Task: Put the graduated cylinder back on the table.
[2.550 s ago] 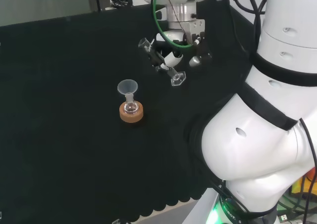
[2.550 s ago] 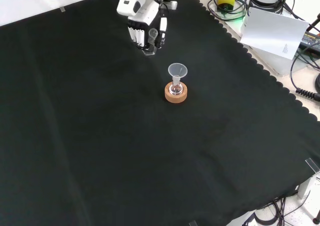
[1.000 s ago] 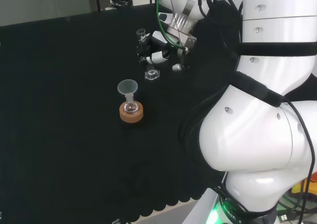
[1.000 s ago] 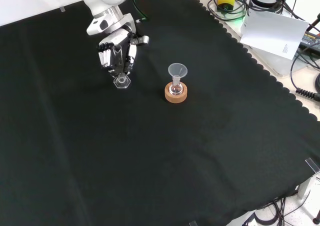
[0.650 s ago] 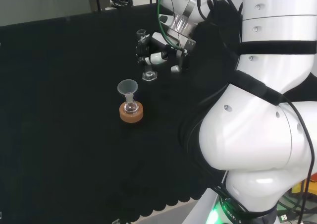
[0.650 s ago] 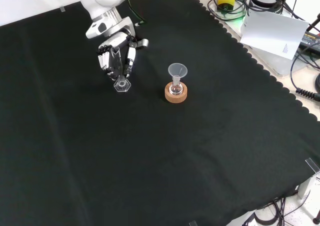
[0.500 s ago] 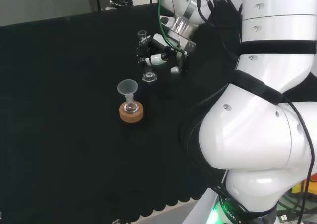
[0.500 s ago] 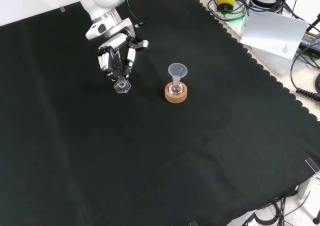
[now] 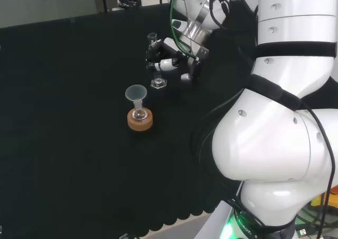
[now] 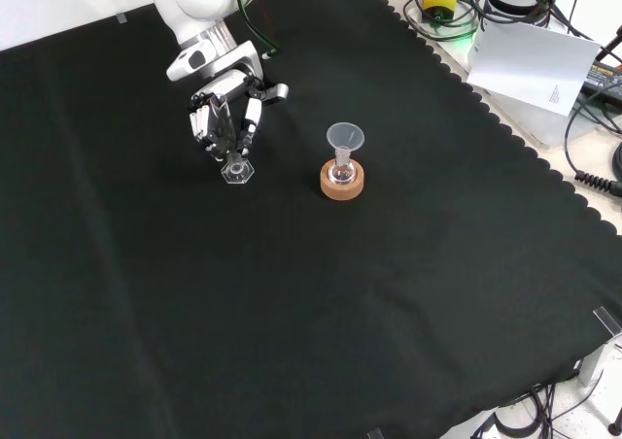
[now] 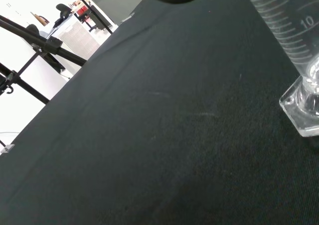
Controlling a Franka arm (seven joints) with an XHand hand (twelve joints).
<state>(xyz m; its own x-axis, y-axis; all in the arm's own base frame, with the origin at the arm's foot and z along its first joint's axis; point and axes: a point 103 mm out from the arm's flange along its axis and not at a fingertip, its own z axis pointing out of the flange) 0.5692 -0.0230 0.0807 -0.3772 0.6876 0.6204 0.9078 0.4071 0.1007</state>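
While its hexagonal foot rests on the black cloth of the table (image 10: 408, 293), the clear graduated cylinder (image 9: 154, 59) stands upright, with its tube rising between the fingers (image 10: 249, 117) of the hand (image 10: 222, 118). Those fingers are curled round the tube, so the hand holds the cylinder above its foot. From the wrist, the foot (image 11: 304, 110) sits flat against the cloth and the printed scale on the tube is plain to see. Seen from the front, the cylinder (image 10: 236, 169) is toward the far part of the table, left of a small flask (image 10: 341, 175) that sits in a cork ring stand (image 10: 342, 185) with a clear funnel (image 10: 345, 136) in its neck. Cylinder and stand are near each other but apart. Over the arm's base, the funnel (image 9: 136, 93) and stand (image 9: 140, 119) lie nearer than the cylinder and slightly to its left.
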